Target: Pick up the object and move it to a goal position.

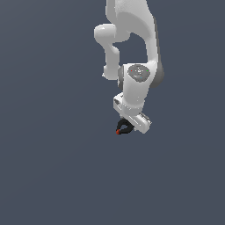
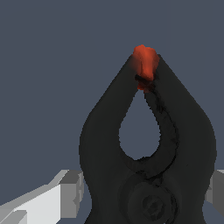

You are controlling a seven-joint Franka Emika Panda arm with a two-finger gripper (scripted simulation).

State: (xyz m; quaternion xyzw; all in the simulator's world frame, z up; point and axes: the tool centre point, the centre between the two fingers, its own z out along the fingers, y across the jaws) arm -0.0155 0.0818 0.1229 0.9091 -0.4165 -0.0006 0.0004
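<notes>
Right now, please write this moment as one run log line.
gripper: shut on black spring clamp | red-orange tip: points away from wrist | goal: not visible

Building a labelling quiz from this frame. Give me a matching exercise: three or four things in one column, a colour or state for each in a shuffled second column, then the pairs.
Things:
1. clamp body
2. clamp tip
3. arm
4. gripper

Colour or state:
A. white, reaching down from the top of the exterior view
B. red-orange
C. black, with a teardrop opening
D. fingers either side of the clamp

Pairs: 1-C, 2-B, 3-A, 4-D

The wrist view shows grey-white fingers flanking the clamp's base; actual contact is not clear.
</notes>
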